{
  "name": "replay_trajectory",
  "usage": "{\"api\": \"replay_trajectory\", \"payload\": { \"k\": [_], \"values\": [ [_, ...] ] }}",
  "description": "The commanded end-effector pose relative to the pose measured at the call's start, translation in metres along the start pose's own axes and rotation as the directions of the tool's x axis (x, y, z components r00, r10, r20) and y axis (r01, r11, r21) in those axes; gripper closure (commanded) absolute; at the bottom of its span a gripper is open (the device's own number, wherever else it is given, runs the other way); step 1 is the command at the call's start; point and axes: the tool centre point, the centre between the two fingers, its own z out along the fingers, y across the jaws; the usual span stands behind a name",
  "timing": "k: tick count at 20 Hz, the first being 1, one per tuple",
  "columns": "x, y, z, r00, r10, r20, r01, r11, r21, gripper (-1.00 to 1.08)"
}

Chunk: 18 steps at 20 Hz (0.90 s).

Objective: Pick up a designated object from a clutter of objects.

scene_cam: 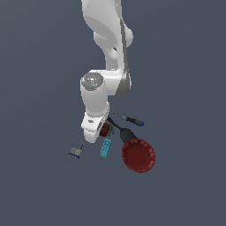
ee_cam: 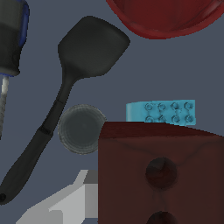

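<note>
Nearest the wrist camera, the dark red block (ee_cam: 162, 175) fills much of the wrist view: a boxy, matte form with round holes sunk in its face. A pale grey part of the claw (ee_cam: 72, 203) shows beside it; whether the claw is open, closed or gripping cannot be told from either view. In the exterior view the block (scene_cam: 104, 129) sits right under the arm's white hand (scene_cam: 94, 126), among the other items.

Close by the block lies the cyan brick (ee_cam: 162, 112), flat and studded in two rows; whether the two touch cannot be told. Beside the block is a grey round piece (ee_cam: 81, 129) with a ridged rim, against the handle of the black spatula (ee_cam: 65, 100), whose broad blade points toward the red bowl (ee_cam: 164, 17).

The bowl (scene_cam: 138, 154) is round, glossy and holds nothing visible. The blue-handled screwdriver (scene_cam: 130, 119) lies beyond the spatula, with a thin metal shaft. A small grey-blue padlock-like piece (scene_cam: 75, 152) rests well apart, toward the exterior view's left.

No edge or corner of the plain slate-grey surface (scene_cam: 185, 88) is visible; open ground surrounds the cluster.
</note>
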Motion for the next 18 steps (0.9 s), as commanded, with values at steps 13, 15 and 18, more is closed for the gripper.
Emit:
{"api": "replay_trajectory", "payload": {
  "k": [13, 15, 18],
  "values": [
    [0.129, 0.004, -0.133, 1.000, -0.001, -0.003, 0.001, 1.000, -0.001, 1.08],
    [0.146, 0.005, -0.150, 1.000, 0.000, -0.003, 0.000, 1.000, -0.001, 1.08],
    [0.168, 0.007, -0.174, 1.000, 0.001, -0.003, -0.001, 1.000, -0.001, 1.08]
  ]
}}
